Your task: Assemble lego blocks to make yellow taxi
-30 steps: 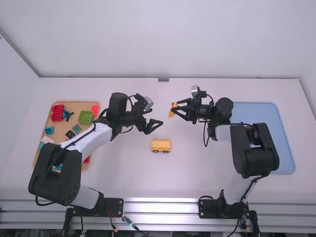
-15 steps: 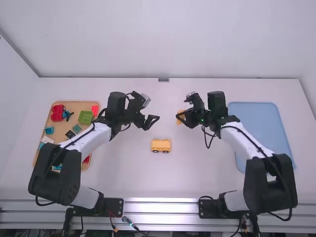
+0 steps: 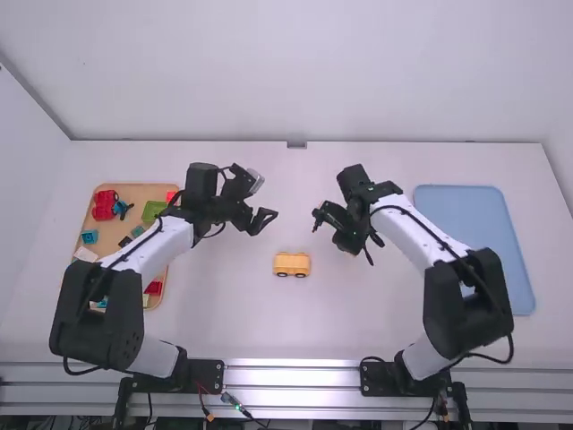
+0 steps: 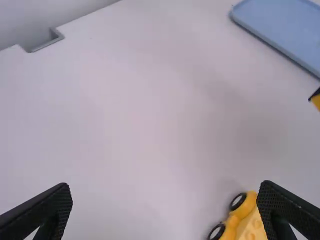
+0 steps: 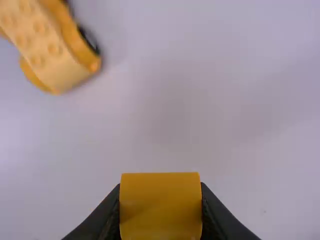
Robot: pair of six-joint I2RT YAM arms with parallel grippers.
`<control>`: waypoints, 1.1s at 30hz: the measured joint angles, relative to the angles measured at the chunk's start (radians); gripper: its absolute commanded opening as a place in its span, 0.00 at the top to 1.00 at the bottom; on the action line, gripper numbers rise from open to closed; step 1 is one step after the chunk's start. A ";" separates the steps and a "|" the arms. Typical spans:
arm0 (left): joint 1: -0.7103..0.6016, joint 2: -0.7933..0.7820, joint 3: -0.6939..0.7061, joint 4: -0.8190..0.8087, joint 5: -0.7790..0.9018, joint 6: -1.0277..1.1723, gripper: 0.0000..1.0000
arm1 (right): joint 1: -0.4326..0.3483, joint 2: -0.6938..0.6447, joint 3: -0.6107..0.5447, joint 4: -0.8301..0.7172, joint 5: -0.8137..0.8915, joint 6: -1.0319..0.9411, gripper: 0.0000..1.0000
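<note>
While right hand (image 3: pixel 346 242) grips yellow block (image 5: pixel 160 206) and left hand (image 3: pixel 263 221) stands wide, yellow car base (image 3: pixel 292 263) lies near both, apart

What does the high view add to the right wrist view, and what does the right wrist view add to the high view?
High view adds: the tan tray with red and green pieces, the blue tray, and the left hand up from the car.

Right wrist view adds: the studs on the car's top, and a plain face of the yellow block between the fingers of the right hand.

Both share: the yellow car base on the white table.
</note>
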 measured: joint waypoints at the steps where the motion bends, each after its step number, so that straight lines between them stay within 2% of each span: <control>1: 0.020 0.000 0.008 -0.024 0.000 0.019 0.01 | 0.011 0.031 0.000 0.005 0.014 -0.036 1.00; 11: 0.190 0.000 0.012 -0.052 0.062 0.055 0.01 | 0.085 0.174 0.000 0.031 0.058 -0.186 1.00; 20: 0.291 0.000 0.012 -0.055 0.176 0.062 0.01 | 0.088 0.262 0.000 0.047 0.072 -0.204 0.99; 21: 0.297 0.000 0.012 -0.058 0.185 0.062 0.01 | 0.088 0.262 0.000 0.048 0.075 -0.204 0.80; 22: 0.298 0.000 0.012 -0.059 0.190 0.062 0.01 | 0.088 0.262 0.000 0.049 0.076 -0.204 0.68; 27: 0.297 0.000 0.012 -0.063 0.207 0.066 0.01 | 0.088 0.262 0.000 0.054 0.076 -0.205 0.54; 28: 0.297 0.000 0.012 -0.063 0.208 0.066 0.01 | 0.088 0.262 0.000 0.053 0.076 -0.203 0.46; 29: 0.297 0.000 0.012 -0.063 0.208 0.066 0.01 | 0.088 0.262 0.000 0.053 0.076 -0.201 0.42; 30: 0.297 0.000 0.012 -0.064 0.207 0.066 0.01 | 0.088 0.262 0.000 0.053 0.076 -0.203 0.32; 31: 0.297 0.000 0.012 -0.066 0.204 0.066 0.01 | 0.088 0.262 0.001 0.050 0.076 -0.201 0.12; 33: 0.297 0.000 0.012 -0.069 0.204 0.066 0.01 | 0.088 0.262 0.008 0.040 0.075 -0.200 0.05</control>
